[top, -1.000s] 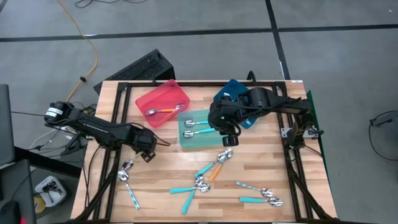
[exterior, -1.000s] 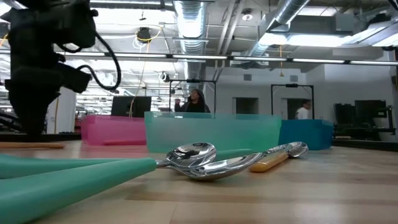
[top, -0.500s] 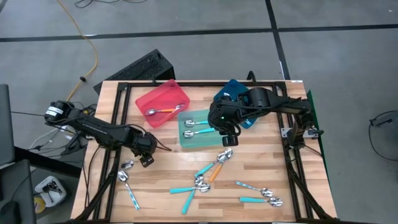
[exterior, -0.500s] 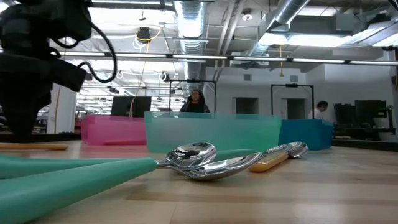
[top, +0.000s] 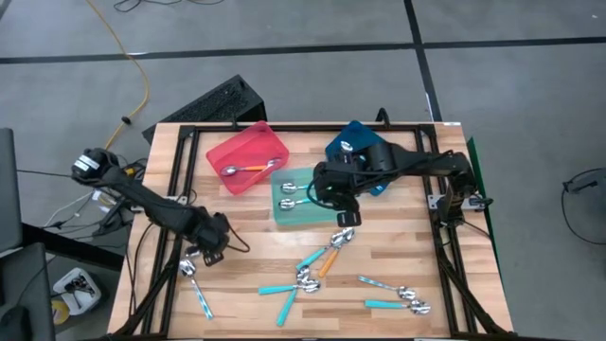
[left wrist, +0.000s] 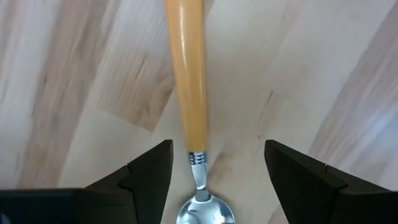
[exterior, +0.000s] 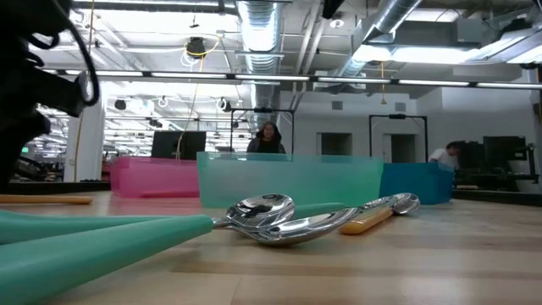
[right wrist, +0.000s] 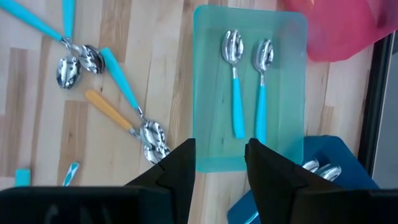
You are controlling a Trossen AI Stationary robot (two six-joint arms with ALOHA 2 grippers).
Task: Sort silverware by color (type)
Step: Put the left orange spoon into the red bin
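An orange-handled spoon (left wrist: 186, 74) lies flat on the wooden table. My left gripper (left wrist: 217, 149) points down over it at the table's near left (top: 213, 248), open, one finger on each side of the spoon's thin neck (left wrist: 198, 160) without touching it. My right gripper (right wrist: 219, 146) hangs open with nothing in it over the near right edge of the teal tray (top: 305, 216). Two teal-handled spoons (right wrist: 247, 93) lie in that tray. One orange spoon (top: 244, 170) lies in the red tray (top: 270, 142). Shiny spoon bowls (right wrist: 320, 169) show in the blue tray (top: 352, 133).
Loose spoons lie on the near half of the table: a teal one (top: 197, 287) beside my left gripper, a teal and orange cluster (top: 320, 262) in the middle, more at the near right (top: 396, 296). A black frame (top: 170, 161) borders the table.
My left gripper has swung toward the table's near edge, rolling as it went, and now stands over the orange spoon. My right gripper has come down a little over the teal tray's edge. No spoon has moved.
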